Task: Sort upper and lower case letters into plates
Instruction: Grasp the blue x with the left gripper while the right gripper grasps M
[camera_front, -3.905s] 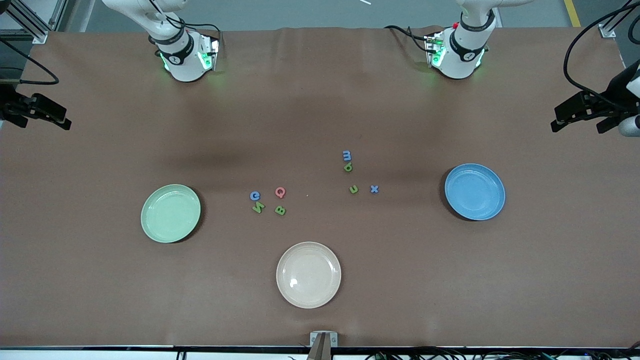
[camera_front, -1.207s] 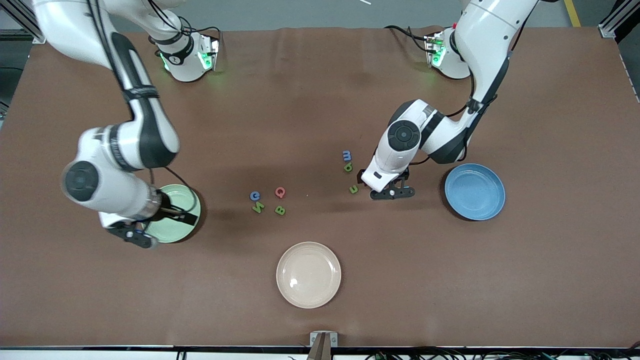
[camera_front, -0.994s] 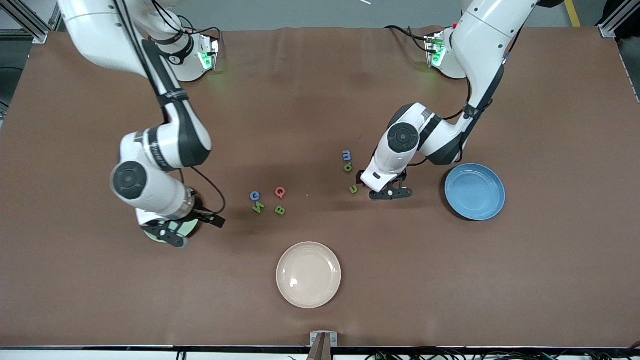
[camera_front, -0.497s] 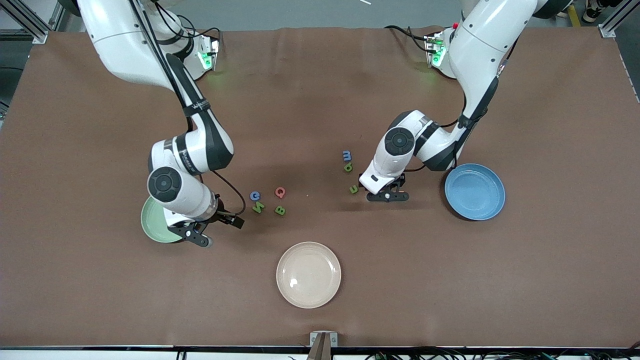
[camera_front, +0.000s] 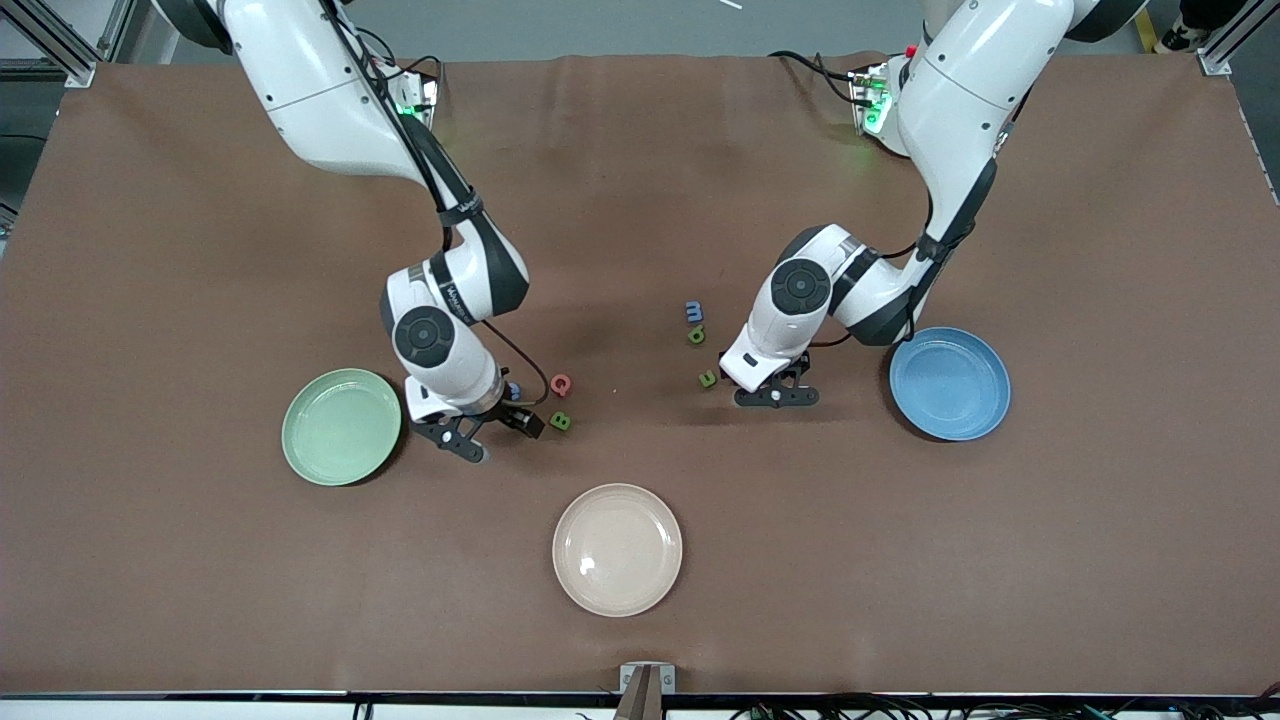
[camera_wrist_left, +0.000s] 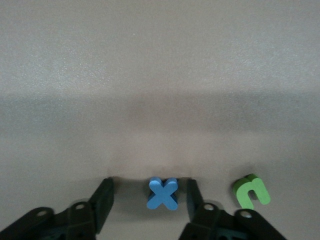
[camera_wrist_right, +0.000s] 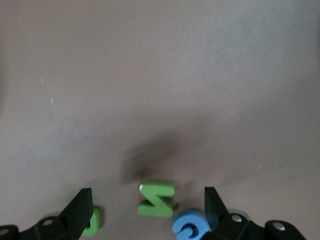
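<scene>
Blue x hidden in front view — between left jaws.

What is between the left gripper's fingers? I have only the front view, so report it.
Observer: In the left wrist view the left gripper is open, its fingers on either side of a blue x that lies on the table.
Operator: Report what lies next to that x.
Observer: A green n lies just outside one finger.
Operator: Now give me the right gripper.
Observer: The right gripper is open, with a green N between its fingers and a blue G close to one finger.
</scene>
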